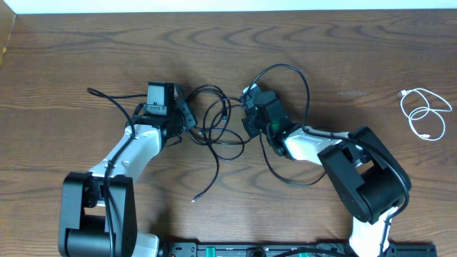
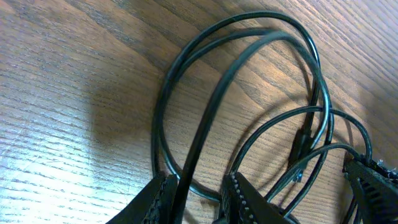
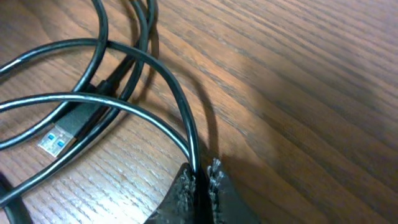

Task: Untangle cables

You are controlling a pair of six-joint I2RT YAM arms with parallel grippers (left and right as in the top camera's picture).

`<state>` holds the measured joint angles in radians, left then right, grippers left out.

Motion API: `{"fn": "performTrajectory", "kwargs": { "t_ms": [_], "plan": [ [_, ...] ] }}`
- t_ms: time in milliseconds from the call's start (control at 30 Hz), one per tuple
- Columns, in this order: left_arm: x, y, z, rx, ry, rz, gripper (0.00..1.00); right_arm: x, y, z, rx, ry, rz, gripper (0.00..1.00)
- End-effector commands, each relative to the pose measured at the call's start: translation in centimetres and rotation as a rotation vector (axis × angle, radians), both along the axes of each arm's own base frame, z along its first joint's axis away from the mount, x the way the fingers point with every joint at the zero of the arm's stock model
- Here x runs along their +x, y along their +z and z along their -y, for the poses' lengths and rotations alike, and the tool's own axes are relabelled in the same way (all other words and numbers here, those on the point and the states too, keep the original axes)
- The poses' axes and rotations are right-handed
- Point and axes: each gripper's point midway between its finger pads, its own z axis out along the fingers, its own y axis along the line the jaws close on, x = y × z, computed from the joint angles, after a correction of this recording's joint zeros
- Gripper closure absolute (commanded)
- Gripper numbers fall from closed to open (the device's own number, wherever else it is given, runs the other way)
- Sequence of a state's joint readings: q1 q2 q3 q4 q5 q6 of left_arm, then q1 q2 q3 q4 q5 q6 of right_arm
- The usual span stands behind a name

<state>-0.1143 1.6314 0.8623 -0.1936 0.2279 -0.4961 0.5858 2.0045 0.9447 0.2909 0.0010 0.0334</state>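
Observation:
The black cables (image 1: 214,125) lie in a loose tangle of loops on the wooden table between my two grippers. My left gripper (image 1: 186,116) is at the tangle's left side. In the left wrist view its fingers (image 2: 158,196) stand a little apart; one black cable (image 2: 211,118) runs between them along the left finger, with a gap to the other. My right gripper (image 1: 248,101) is at the tangle's right side, and in the right wrist view it (image 3: 200,173) is shut on a black cable (image 3: 180,106). A plug end (image 3: 56,138) lies to its left. The white cable (image 1: 425,114) is coiled far right.
One loose black cable end (image 1: 194,200) trails toward the front of the table. The arm bases (image 1: 93,214) stand at the front edge. A black loop (image 1: 300,78) arches behind the right gripper.

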Motion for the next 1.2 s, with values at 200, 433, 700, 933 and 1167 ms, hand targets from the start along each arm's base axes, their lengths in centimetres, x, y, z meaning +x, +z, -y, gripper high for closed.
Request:
{"fn": "performTrajectory", "kwargs": {
  "t_ms": [200, 433, 700, 933, 1167],
  "plan": [
    [0.4, 0.3, -1.5, 0.085, 0.031, 0.021, 0.7, -3.4, -1.8, 4.0, -0.091, -0.1, -0.163, 0.99],
    [0.3, 0.3, -1.5, 0.085, 0.031, 0.017, 0.81, -3.6, 7.2, 4.4, 0.014, -0.14, -0.075, 0.99],
    [0.1, 0.5, 0.0, 0.011, -0.023, 0.014, 0.26, -5.0, 13.0, 5.3, 0.066, -0.142, -0.012, 0.99],
    [-0.1, 1.0, 2.5, -0.037, -0.239, 0.069, 0.24, -5.9, 12.1, 5.9, 0.034, -0.142, -0.061, 0.99],
    [-0.1, -2.2, 3.2, -0.008, -0.252, 0.012, 0.25, -6.3, 13.0, 5.2, 0.1, -0.133, -0.076, 0.99]
  ]
}}
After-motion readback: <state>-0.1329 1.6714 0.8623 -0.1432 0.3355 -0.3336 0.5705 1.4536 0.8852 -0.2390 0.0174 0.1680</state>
